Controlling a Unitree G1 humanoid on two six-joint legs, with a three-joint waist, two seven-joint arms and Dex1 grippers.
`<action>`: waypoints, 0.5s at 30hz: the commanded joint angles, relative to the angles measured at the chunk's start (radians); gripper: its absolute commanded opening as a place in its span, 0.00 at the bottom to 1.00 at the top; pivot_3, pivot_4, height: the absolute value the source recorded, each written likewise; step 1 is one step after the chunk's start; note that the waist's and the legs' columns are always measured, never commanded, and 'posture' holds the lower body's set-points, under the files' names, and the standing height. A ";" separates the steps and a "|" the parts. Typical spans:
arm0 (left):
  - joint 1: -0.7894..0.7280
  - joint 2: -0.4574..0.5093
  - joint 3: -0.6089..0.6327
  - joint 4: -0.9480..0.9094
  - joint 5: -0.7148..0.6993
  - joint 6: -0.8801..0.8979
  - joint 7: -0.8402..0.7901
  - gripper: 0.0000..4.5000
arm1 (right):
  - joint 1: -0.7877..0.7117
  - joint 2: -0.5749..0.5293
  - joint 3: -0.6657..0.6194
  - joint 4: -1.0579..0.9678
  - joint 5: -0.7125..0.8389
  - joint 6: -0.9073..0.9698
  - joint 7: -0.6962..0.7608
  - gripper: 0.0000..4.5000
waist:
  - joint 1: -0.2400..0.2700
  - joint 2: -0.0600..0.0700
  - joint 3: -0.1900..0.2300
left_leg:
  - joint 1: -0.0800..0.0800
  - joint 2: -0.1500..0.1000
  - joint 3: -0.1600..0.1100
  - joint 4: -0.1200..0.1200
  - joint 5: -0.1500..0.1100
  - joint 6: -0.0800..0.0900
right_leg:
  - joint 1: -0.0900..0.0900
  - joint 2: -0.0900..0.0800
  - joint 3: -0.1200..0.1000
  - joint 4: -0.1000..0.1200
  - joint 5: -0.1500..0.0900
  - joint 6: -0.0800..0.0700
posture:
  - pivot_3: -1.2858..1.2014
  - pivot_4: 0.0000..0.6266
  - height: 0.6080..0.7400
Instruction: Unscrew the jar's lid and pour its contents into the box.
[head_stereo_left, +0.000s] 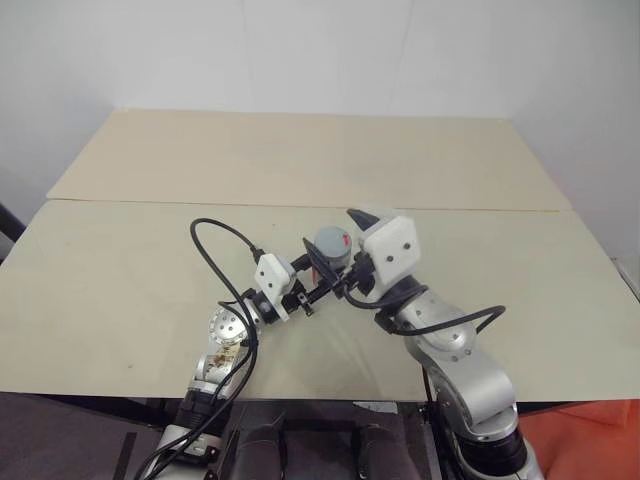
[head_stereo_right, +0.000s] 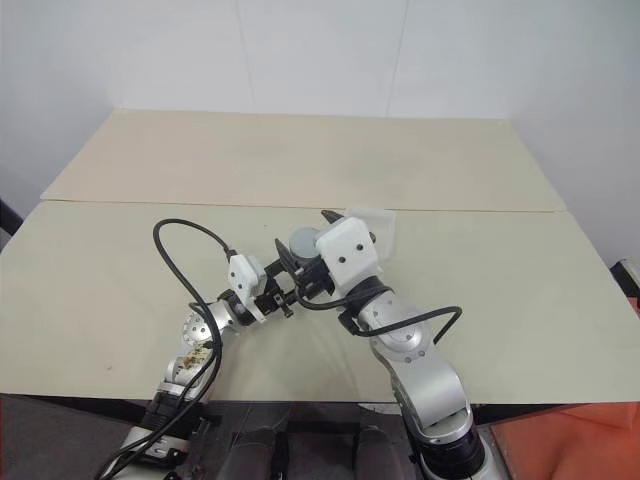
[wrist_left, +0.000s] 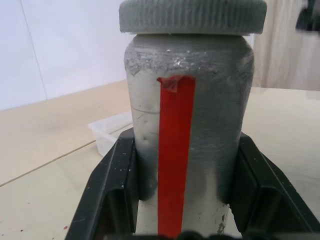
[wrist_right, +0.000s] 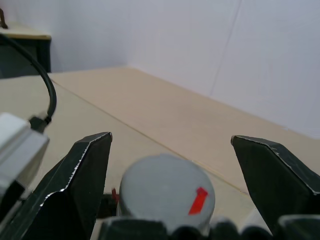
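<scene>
Left gripper fingers clamp the grey cylindrical jar with red tape stripe above the pale worktop, steadying it upright. Right gripper fingers stand wide around its ribbed grey lid, seemingly ready to close and twist.

We see the jar above the counter, the lid on it. The box lies just behind the jar, to its right.
</scene>
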 joint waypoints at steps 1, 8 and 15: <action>-0.015 -0.005 0.007 -0.025 -0.001 -0.031 0.010 0.44 | -0.002 0.008 -0.004 -0.002 -0.015 -0.046 -0.002 0.99 | -0.002 0.000 0.000 | 0.000 0.000 0.000 0.000 0.000 0.000 | 0.000 0.000 0.000 0.000 0.000 0.000 | 0.52 0.24 1.00; -0.017 -0.003 0.008 -0.021 0.001 -0.035 0.014 0.44 | 0.004 0.017 -0.002 0.015 -0.017 -0.061 0.014 0.99 | -0.006 0.000 0.000 | 0.000 0.000 0.000 0.000 0.000 0.000 | 0.000 0.000 0.000 0.000 0.000 0.000 | 0.52 0.24 1.00; -0.012 -0.007 0.012 -0.019 -0.008 -0.032 0.015 0.44 | 0.013 0.022 -0.025 0.021 -0.025 -0.070 0.006 0.99 | -0.006 0.000 0.000 | 0.000 0.000 0.000 0.000 0.000 0.000 | 0.000 0.000 0.000 0.000 0.000 0.000 | 0.52 0.24 1.00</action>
